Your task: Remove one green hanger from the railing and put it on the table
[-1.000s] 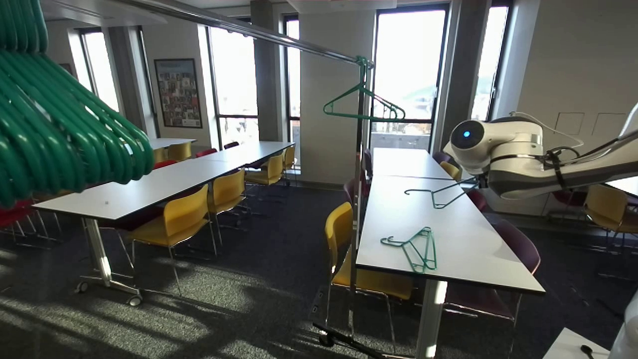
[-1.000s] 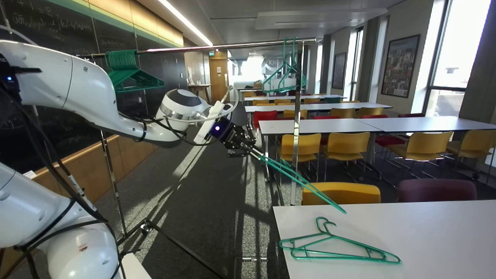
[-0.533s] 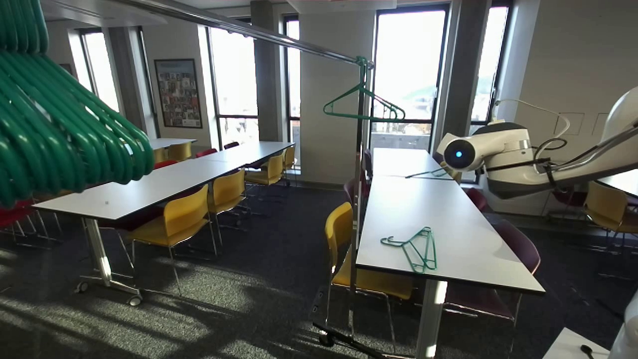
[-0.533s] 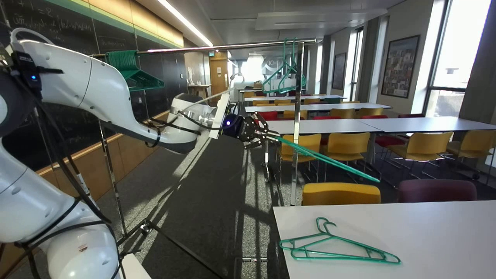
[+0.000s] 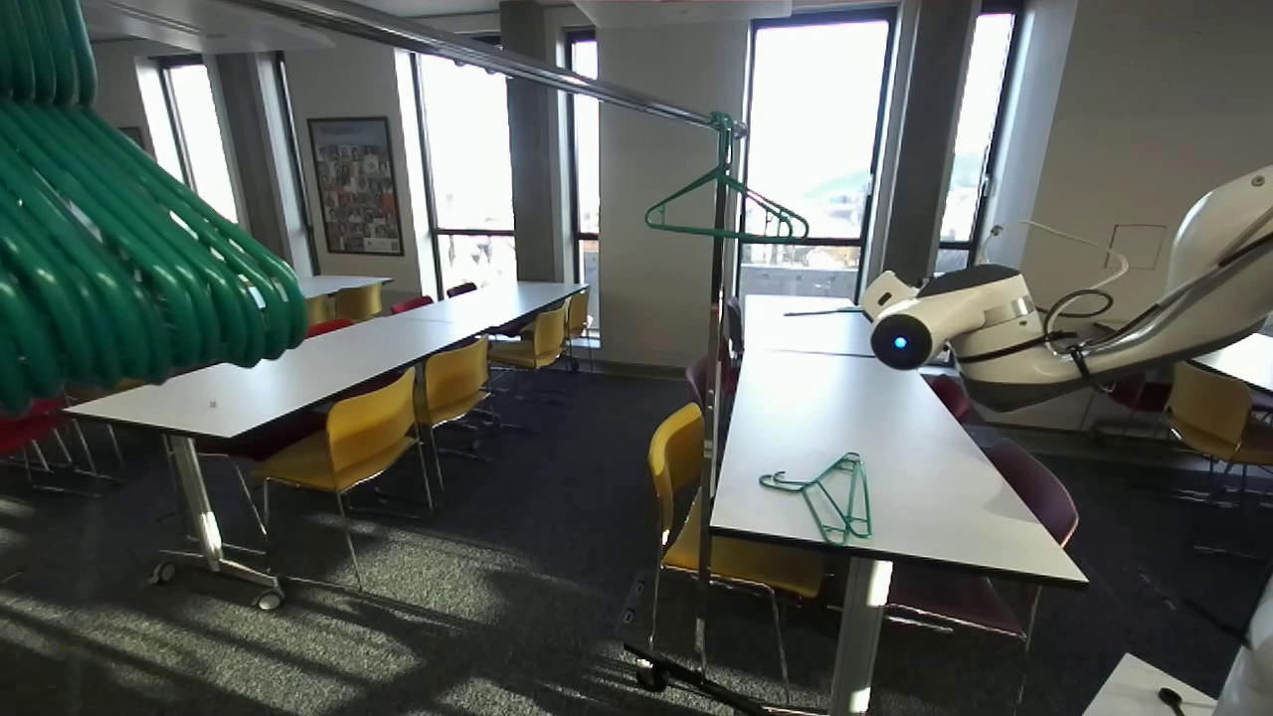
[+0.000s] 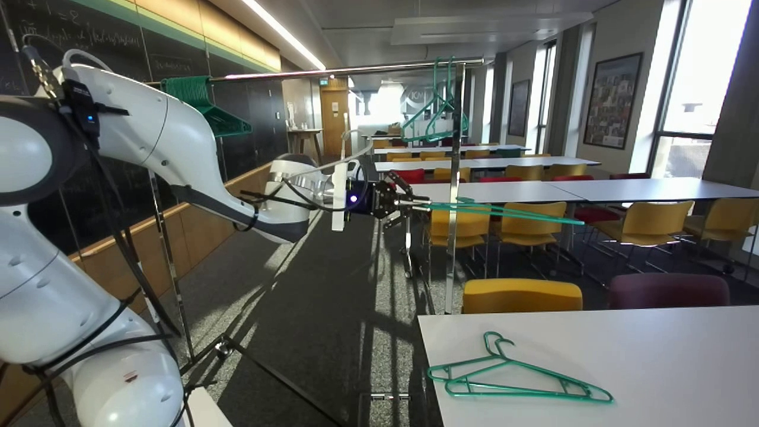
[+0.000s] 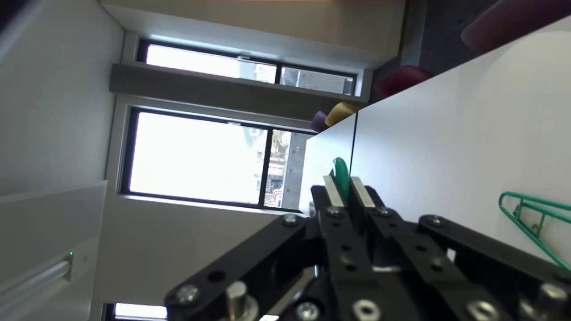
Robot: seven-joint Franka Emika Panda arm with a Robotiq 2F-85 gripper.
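wrist view: fingers (image 7: 363, 192) pinch a green hanger (image 7: 341, 171), transfer step likely; next, lower it to the table (image 7: 446, 125) below them.

In an exterior view, the left edge cuts through the bunch of hangers (image 5: 139, 259), and the robot arm (image 5: 1024, 363) there hides the gripper (image 6: 426, 204).

This is a classroom or seminar room: a long black chalkboard (image 6: 172, 65) bears white chalk writing (image 6: 83, 38); across from the chalkboard stand rows of rectangular white-topped tables (image 6: 516, 191), curved-backed yellow and red chairs (image 6: 532, 232) and tall dark-framed windows (image 6: 705, 65).
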